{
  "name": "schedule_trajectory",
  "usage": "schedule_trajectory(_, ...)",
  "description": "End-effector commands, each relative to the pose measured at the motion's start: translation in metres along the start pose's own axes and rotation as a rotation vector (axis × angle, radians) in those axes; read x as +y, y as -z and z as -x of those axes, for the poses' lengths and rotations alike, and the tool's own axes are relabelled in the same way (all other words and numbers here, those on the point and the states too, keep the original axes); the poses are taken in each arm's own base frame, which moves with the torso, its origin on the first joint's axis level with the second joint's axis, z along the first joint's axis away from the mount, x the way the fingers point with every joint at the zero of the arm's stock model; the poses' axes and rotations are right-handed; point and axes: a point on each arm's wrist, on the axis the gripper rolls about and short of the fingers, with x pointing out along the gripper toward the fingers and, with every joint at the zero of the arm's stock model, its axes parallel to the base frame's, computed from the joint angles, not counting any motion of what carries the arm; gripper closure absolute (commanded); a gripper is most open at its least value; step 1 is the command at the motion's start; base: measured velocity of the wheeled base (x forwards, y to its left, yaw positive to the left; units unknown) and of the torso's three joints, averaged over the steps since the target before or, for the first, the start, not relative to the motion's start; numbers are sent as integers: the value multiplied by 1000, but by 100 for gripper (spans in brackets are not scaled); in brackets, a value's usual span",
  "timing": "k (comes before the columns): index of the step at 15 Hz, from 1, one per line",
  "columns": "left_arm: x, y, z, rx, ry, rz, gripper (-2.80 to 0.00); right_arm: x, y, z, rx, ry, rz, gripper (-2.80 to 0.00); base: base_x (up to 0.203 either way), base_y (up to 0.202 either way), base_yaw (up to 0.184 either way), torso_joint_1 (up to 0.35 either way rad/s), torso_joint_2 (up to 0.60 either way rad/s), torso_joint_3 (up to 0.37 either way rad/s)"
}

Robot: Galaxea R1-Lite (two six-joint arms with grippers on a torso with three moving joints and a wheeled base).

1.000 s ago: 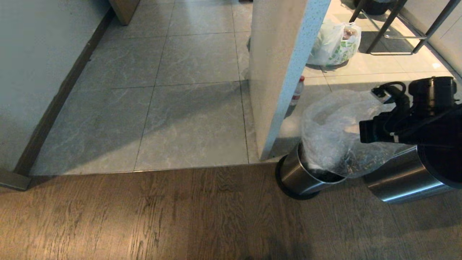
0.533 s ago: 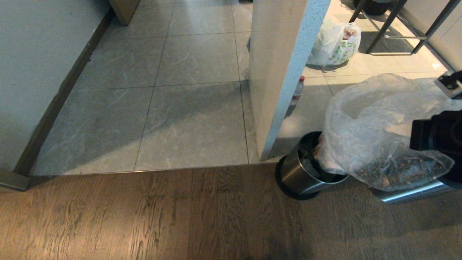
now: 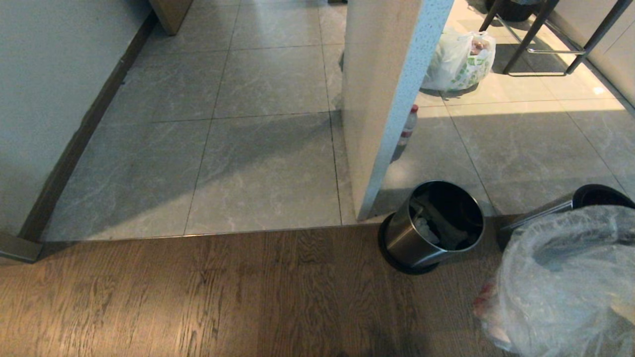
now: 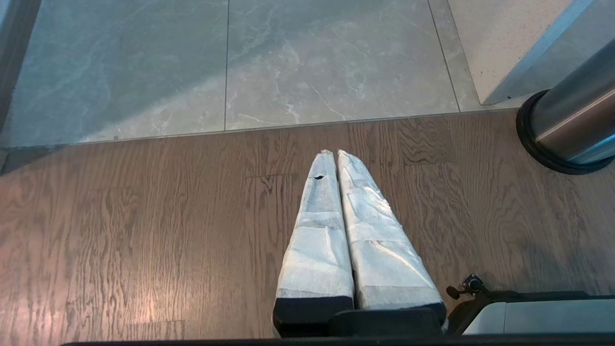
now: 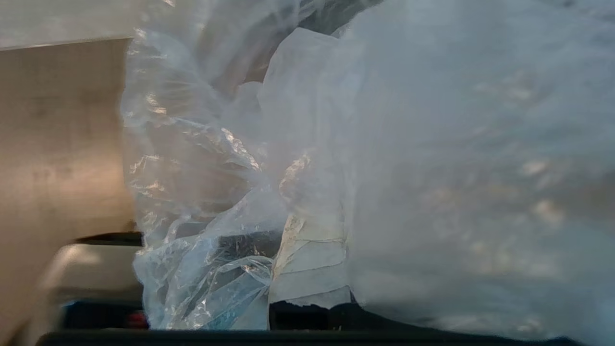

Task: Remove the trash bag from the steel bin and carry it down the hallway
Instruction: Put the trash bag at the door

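Your right gripper [image 5: 307,269] is clamped on the trash bag [image 5: 432,158], and only its own wrist view shows that: taped fingers [image 5: 312,274] pinched together under crinkled clear plastic that fills almost the whole picture. In the head view you get no sight of that gripper at all; you see only the bag [image 3: 565,282], out of the bin and hanging low at the right edge over the wood floor [image 3: 223,297], with a pinkish lump pressed against its left side. Your left gripper [image 4: 334,154] shows just in its own wrist view, fingers pressed shut on nothing, above the wood planks beside the robot's base. The hallway [image 3: 248,148] of grey marbled tiles stretches ahead, wall on its left, and a speckled white pillar [image 3: 387,99] stands at its right. The steel bin [image 3: 431,225] sits upright at the pillar's foot, right on the seam of tile and wood, with some crumpled rubbish lying inside; the left wrist view catches only its side and black base ring. A second steel bin [image 3: 570,208] is half hidden behind the bag. Farther back, right of the pillar, rests a white bag with green print [image 3: 459,62], near it chair legs [image 3: 536,34], and a small bottle [image 3: 409,124] stands close against the pillar.
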Motion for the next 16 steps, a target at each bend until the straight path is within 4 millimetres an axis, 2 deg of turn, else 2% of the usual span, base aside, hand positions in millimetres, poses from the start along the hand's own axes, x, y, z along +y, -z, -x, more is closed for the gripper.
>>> schedule_trajectory(1, 0, 0, 0, 0, 0, 0, 0, 5, 34, 24, -115, 48, 23, 0, 0, 0, 0, 0, 0, 0)
schedule_trajectory(4, 0, 0, 0, 0, 0, 0, 0, 3, 80, 27, -131, 160, 32, 0, 0, 0, 0, 0, 0, 0)
schedule_trajectory(5, 0, 0, 0, 0, 0, 0, 0, 2, 86, 25, -122, 191, 35, 0, 0, 0, 0, 0, 0, 0)
schedule_trajectory(9, 0, 0, 0, 0, 0, 0, 0, 2, 87, 25, -122, 137, 57, 0, 0, 0, 0, 0, 0, 0)
schedule_trajectory(14, 0, 0, 0, 0, 0, 0, 0, 3, 99, 41, -334, 88, 59, 0, 0, 0, 0, 0, 0, 0)
schedule_trajectory(16, 0, 0, 0, 0, 0, 0, 0, 3, 101, 43, -358, 81, 27, 0, 0, 0, 0, 0, 0, 0)
